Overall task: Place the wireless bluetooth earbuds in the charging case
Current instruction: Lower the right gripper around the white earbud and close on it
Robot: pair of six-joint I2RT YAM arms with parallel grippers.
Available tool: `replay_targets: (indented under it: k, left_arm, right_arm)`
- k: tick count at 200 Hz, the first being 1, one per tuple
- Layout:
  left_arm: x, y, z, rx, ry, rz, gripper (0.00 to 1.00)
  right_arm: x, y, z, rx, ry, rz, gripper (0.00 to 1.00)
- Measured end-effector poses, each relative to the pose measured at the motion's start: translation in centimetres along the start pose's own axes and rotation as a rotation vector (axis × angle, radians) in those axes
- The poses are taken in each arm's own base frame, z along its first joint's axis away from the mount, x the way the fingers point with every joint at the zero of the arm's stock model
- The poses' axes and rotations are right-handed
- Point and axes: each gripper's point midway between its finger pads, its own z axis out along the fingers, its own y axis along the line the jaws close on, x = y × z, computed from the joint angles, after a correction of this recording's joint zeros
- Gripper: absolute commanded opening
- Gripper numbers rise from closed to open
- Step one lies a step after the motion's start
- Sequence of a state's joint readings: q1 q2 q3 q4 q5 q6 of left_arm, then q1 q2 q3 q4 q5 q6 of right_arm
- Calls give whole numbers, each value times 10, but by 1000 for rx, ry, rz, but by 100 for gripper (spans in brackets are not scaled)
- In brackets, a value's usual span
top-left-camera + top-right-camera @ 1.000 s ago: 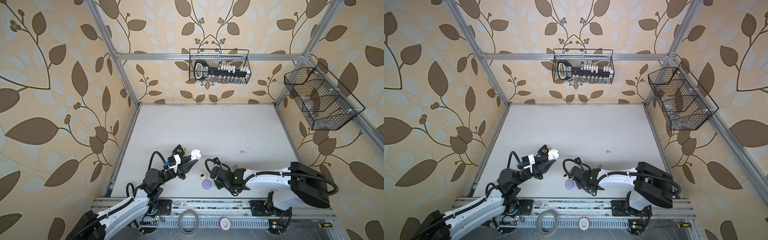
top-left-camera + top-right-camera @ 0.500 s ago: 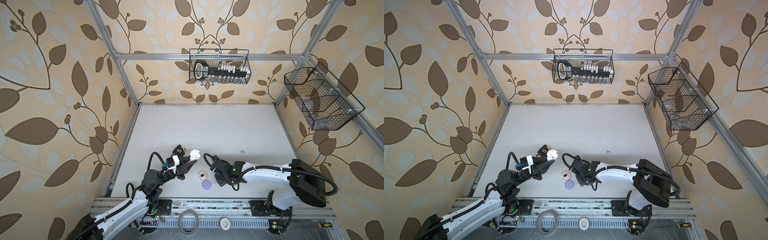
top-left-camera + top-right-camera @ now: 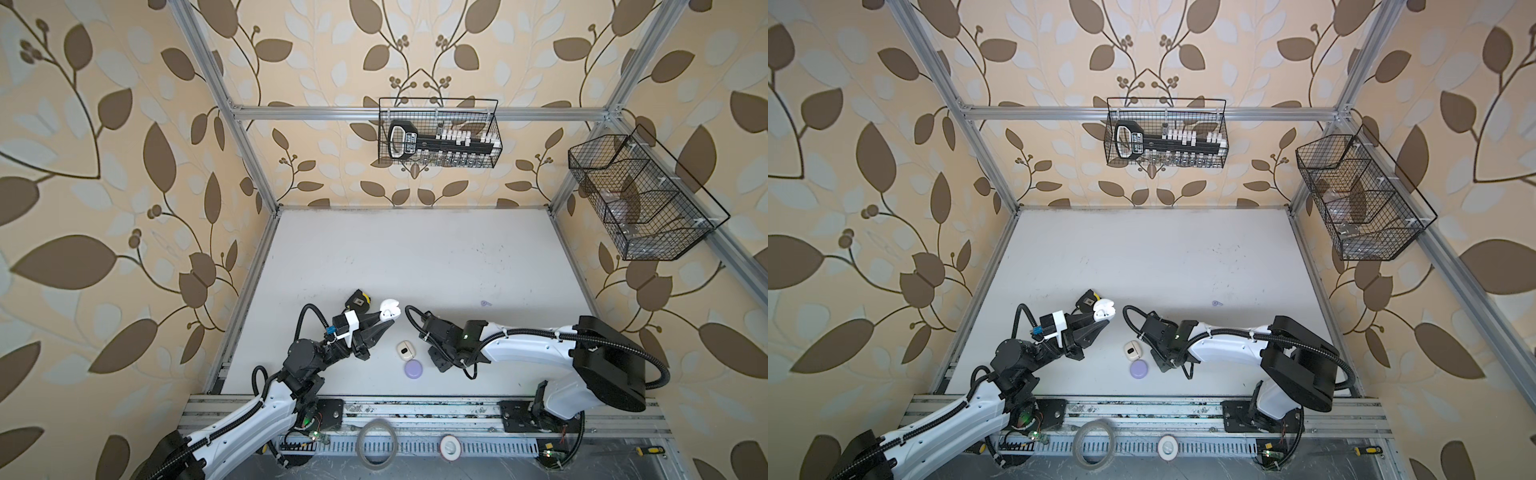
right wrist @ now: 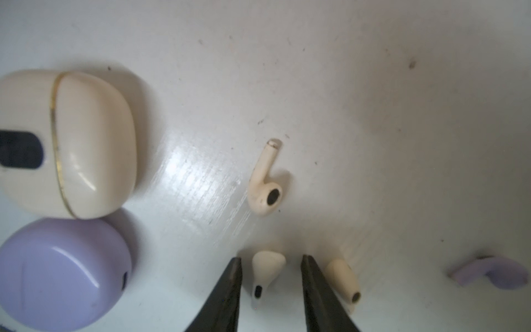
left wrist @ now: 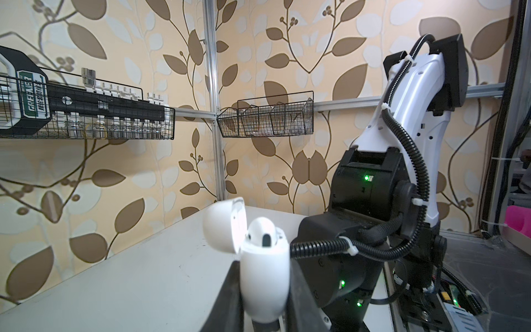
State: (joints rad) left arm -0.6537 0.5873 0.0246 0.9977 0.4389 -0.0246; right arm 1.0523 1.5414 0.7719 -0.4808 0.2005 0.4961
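On the left of both top views, a glossy white rounded plastic charging case (image 3: 390, 311) is held above the white table (image 3: 415, 257) by the left hand (image 5: 264, 287), whose dark fingers (image 5: 230, 293) are pressed against the case's sides. The case is held upright with its domed lid (image 5: 222, 224) swung open, and a white plastic earbud (image 5: 260, 230) is seen seated in the case. Whether a second one sits beside it cannot be told.

Further right, a closed cream pebble-shaped case with a gold seam (image 3: 405, 350) is laid flat on the table. A closed round lavender case (image 3: 413, 369) is set just beside it, nearer the front edge.

To their right, the right hand (image 4: 271, 260) is held low over the table with its jaws narrowly parted. A small white stemmed earbud (image 4: 265, 273) is framed between the jaws, lying on the table with a gap visible on each side, so nothing is gripped. A cream earbud (image 4: 343, 280) is found just outside one finger. A second cream stemmed earbud (image 4: 264, 184) is seen a little beyond the tips, and a lavender earbud (image 4: 491, 271) is seen well apart from the rest
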Motion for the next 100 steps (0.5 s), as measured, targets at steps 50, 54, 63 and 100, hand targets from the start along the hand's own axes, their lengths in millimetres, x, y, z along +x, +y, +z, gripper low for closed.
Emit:
replay_targets:
  k: [50, 54, 63, 100]
  left_arm:
    - [1, 0, 0, 0, 2, -1, 0]
    - [1, 0, 0, 0, 2, -1, 0]
    - [1, 0, 0, 0, 2, -1, 0]
    - [1, 0, 0, 0, 2, -1, 0]
  right_arm:
    - [-3, 4, 1, -18, -10, 4, 31]
    - [-4, 4, 2, -19, -13, 4, 31]
    - [-4, 5, 2, -23, -14, 5, 30]
    - [-6, 7, 2, -28, -18, 6, 30]
